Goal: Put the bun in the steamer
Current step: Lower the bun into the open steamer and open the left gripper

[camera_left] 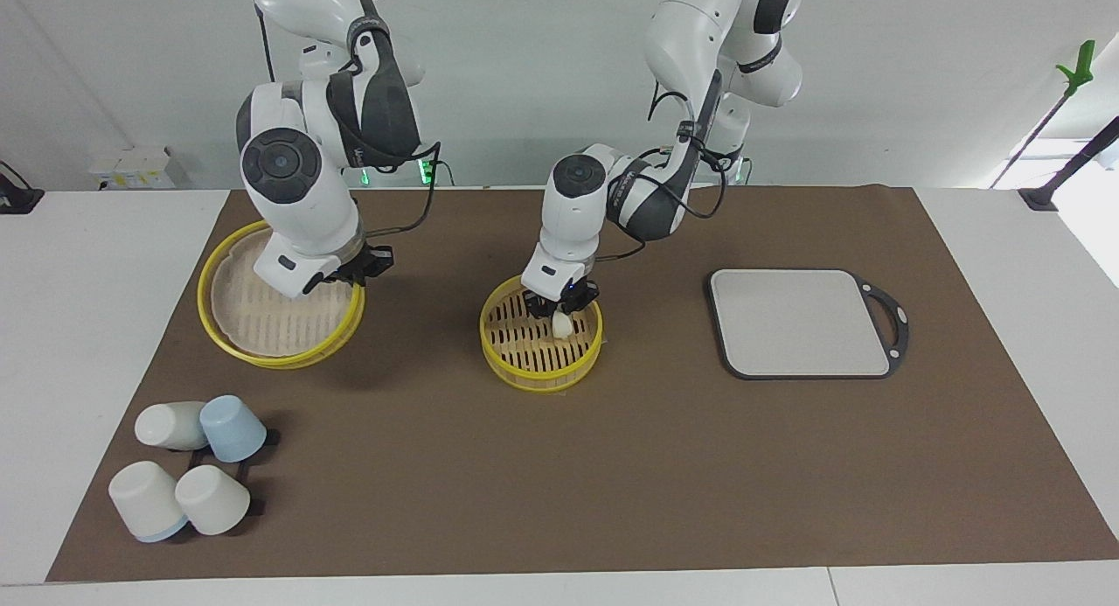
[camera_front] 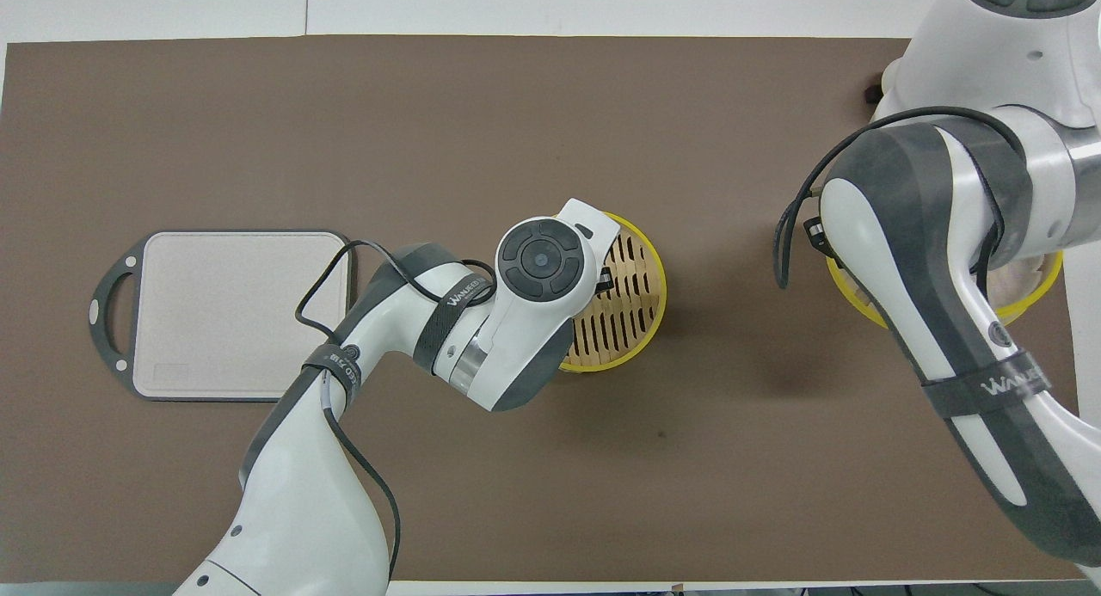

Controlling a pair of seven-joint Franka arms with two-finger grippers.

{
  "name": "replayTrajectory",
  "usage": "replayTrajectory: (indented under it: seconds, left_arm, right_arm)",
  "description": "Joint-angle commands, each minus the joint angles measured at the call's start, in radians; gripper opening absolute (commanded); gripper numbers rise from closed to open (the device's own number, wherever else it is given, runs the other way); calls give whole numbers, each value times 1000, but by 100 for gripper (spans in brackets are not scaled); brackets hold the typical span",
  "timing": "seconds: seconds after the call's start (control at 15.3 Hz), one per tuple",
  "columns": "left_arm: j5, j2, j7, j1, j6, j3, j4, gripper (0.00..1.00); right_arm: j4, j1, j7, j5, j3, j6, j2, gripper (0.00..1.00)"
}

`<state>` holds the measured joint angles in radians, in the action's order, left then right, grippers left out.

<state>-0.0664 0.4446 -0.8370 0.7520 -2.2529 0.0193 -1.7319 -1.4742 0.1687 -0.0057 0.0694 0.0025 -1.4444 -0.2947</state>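
1. The right arm is waiting at its own end of the table, its right gripper [camera_left: 357, 272] closed on the rim of the steamer lid [camera_left: 229, 326]. It is holding the lid tilted over the brown mat [camera_left: 612, 466], well apart from the steamer [camera_left: 587, 354].
2. The left arm is reaching in over the steamer, and the left gripper [camera_left: 559, 312] is sitting low inside the yellow rim.
3. The bun [camera_left: 561, 323] is hanging just under the left gripper, between its fingers, right above the slatted base; whether it is already resting on the slats cannot be told.
4. How far the left gripper's fingers are parted cannot be told either; they appear to be gripping the bun at its top.
5. To do this step well, the left gripper should probably be lowering until the bun is sitting on the slats, opening gently, then rising straight up so the soft dough is not dragged or tipped against the rim.
6. The grey board [camera_left: 800, 322] and the cups [camera_left: 188, 466] are lying clear of the work.
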Motion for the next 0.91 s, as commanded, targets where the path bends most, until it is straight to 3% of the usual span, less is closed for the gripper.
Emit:
replayTrajectory:
  seconds: [0.0, 0.13, 0.2, 0.39, 0.65, 0.85]
  left_arm:
    - [20, -14, -24, 20, -21, 17, -21, 52]
    - [20, -15, -42, 21, -7, 17, -20, 96]
    - [20, -18, -42, 21, 4, 17, -20, 100]
    - [19, -90, -27, -3, 99, 16, -20, 100]
    - [5, -240, 38, -114, 312, 14, 1, 100]
    - [-18, -344, 163, -233, 474, 21, 28, 100]
  right_arm:
    - [-38, -9, -19, 21, 13, -17, 39, 0]
    - [-38, -5, -11, 18, 13, -17, 39, 0]
    - [-37, 0, -7, 15, 13, -19, 39, 0]
    - [-34, 2, -2, 0, 16, -51, 35, 0]
    - [-35, 18, 84, -69, 24, -131, 34, 0]
    - [-34, 161, 296, -100, 24, -295, 20, 0]
